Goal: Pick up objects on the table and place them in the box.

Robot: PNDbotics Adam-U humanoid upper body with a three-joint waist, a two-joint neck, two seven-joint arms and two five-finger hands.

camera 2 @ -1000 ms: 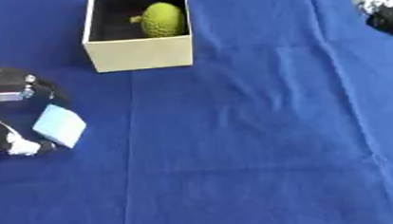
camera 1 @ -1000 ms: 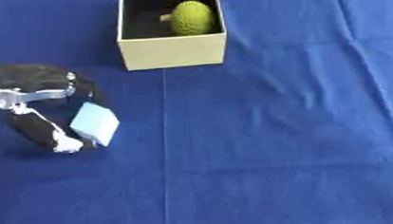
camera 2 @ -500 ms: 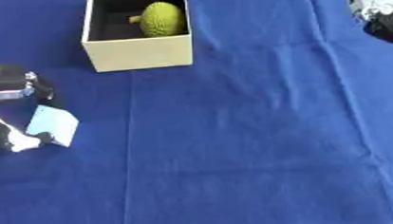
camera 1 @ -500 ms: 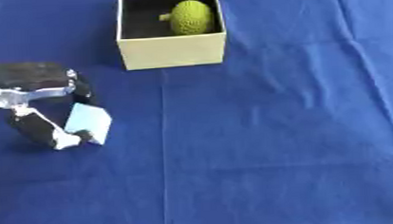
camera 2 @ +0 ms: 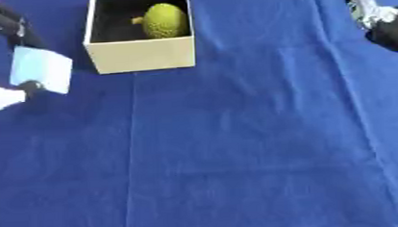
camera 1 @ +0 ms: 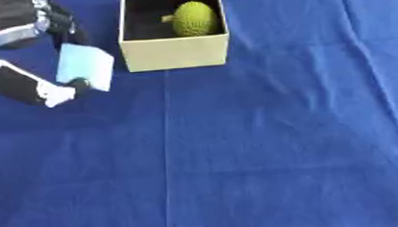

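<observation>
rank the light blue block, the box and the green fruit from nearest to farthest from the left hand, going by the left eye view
1. Light blue block: pinched in the left hand itself, at the view's left edge.
2. Box: just right of the block, its cream front wall closest.
3. Green fruit: inside the box, toward its far right part.

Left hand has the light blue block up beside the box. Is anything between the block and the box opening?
Nothing visible. The left hand pinches the light blue block just left of the box, with only blue cloth between. Inside, a green bumpy fruit fills the right part; the left looks free.
</observation>
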